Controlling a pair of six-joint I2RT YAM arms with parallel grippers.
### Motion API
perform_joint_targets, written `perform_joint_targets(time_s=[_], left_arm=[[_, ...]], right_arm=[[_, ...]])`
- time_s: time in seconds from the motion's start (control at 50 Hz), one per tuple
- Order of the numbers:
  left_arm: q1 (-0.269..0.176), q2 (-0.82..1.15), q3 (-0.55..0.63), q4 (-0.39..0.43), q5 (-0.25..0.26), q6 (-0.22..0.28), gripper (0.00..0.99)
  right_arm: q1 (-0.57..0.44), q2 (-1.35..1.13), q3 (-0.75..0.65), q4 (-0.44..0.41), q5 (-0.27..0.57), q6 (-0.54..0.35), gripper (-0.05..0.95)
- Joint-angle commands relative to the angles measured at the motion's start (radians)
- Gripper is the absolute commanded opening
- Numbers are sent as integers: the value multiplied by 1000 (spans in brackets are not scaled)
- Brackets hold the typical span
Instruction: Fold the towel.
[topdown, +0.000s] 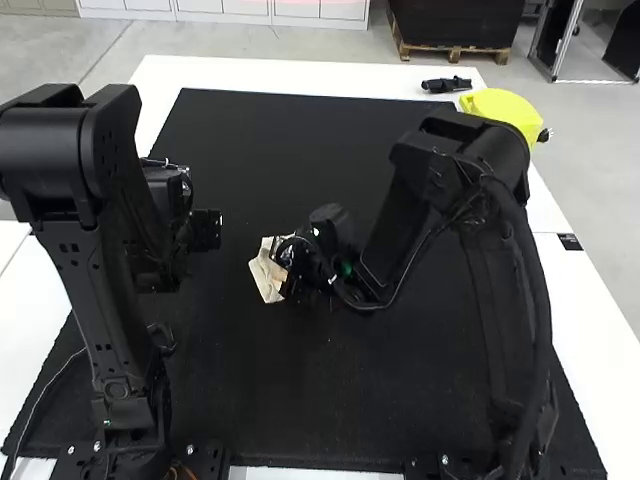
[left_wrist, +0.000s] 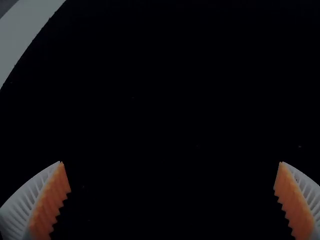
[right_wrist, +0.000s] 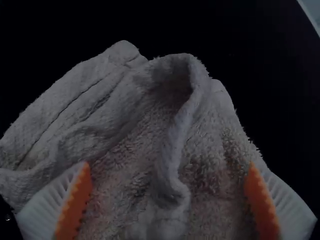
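Right gripper (right_wrist: 169, 165), fingers spread w/ bunched towel (right_wrist: 125, 170) between, should prob. pinch the raised ridge (right_wrist: 172, 150), b/c it looks soft, light & will sag easily.

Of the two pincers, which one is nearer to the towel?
The right one. The right pincer is open just over the bunched towel; the left pincer is open over the black mat, off to the towel's left.

1 high, 2 close wrist views face down, sharing the mat (topdown: 290, 140).
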Motion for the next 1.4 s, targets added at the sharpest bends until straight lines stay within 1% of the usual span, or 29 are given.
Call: perform_joint_targets(time_s=[0.0, 0.04, 0.18, 0.3, 0.38, 0.44, 0.6, 0.74, 0.82, 0.88, 0.92, 1.1, 1.12, 1.16, 1.18, 1.2, 1.24, 1.26, 1.28, 1.32, 1.38], left_arm=[[-1, -16, 2, 9, -11, -6, 959], [-3, -16, 3, 9, -11, -6, 957], [-3, -14, 3, 10, -11, -6, 959], [-3, -16, 3, 12, -11, -6, 957], [-3, -16, 3, 12, -11, -6, 957], [-1, -14, 5, 12, -11, -6, 959], [-1, -14, 5, 15, -14, -6, 957], [-3, -14, 5, 13, -20, -6, 957], [-3, -14, 5, 12, -20, -6, 957], [-3, -14, 3, 12, -20, -6, 957], [-3, -14, 3, 12, -20, -6, 957], [-1, -14, 6, 12, -20, -6, 957], [-3, -14, 5, 12, -20, -6, 957], [-3, -14, 5, 10, -22, -6, 957], [-3, -14, 5, 10, -22, -6, 957], [-3, -14, 5, 10, -22, -6, 957], [-3, -14, 5, 10, -22, -6, 957], [-3, -14, 5, 10, -22, -6, 957], [-3, -14, 5, 10, -22, -6, 957], [-3, -14, 5, 10, -22, -6, 957], [-3, -14, 5, 10, -22, -6, 957]], right_arm=[[-10, 4, 8, 3, 1, 33, 761], [-10, 6, 12, 3, 2, 45, 761], [-16, -11, 16, 10, 1, 45, 761], [-24, -45, 16, 41, -2, 47, 762], [-30, -62, 14, 78, -2, 49, 762], [-30, -75, 12, 104, -1, 44, 782], [-33, -106, 14, 110, -1, 39, 792], [-38, -131, 17, 145, -2, 47, 790], [-55, -137, 22, 149, -2, 73, 787], [-70, -137, 19, 147, -1, 68, 779], [-78, -137, 11, 153, -5, 70, 754], [-105, -149, 22, 161, -7, 76, 754], [-114, -147, 25, 159, -7, 79, 743], [-127, -146, 32, 156, -8, 82, 651], [-139, -146, 37, 145, -8, 84, 556], [-145, -144, 42, 133, -10, 84, 498], [-159, -144, 46, 107, -17, 90, 341], [-164, -143, 48, 93, -25, 95, 238], [-170, -141, 48, 81, -33, 96, 113], [-176, -137, 45, 79, -37, 99, -25], [-180, -131, 37, 75, -37, 98, -18]])
